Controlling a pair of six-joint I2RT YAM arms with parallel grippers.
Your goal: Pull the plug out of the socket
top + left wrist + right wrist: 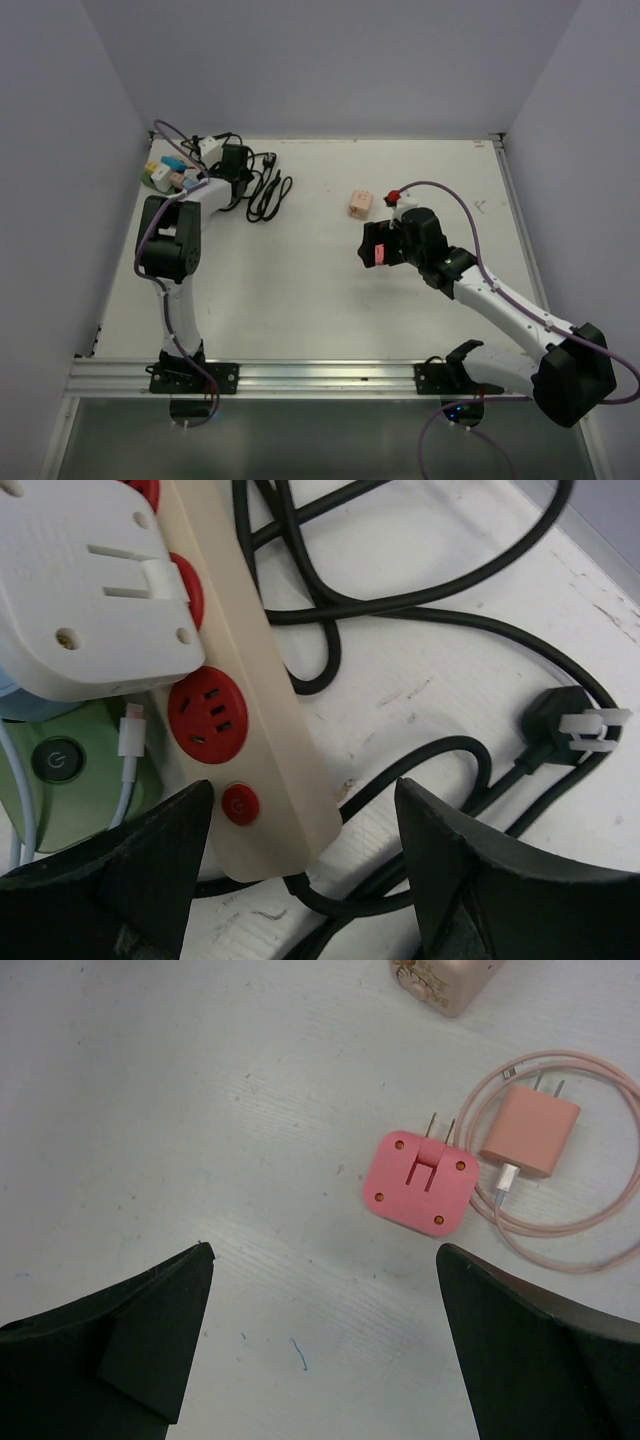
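Note:
In the left wrist view a cream power strip with red outlets lies over a pale green unit that has a round power button. A big white adapter sits in the cream strip, and a white cable plug lies loose over the green unit. No dark green strip with four round outlets shows. My left gripper is open and empty, its jaws either side of the cream strip's end with the red button. In the top view it is at the far left cluster. My right gripper is open and empty above bare table.
A coiled black cord and its black plug with a white tie lie right of the strip; the cord also shows in the top view. A pink square adapter, a pink charger with cable and a rose-gold block lie beyond the right gripper.

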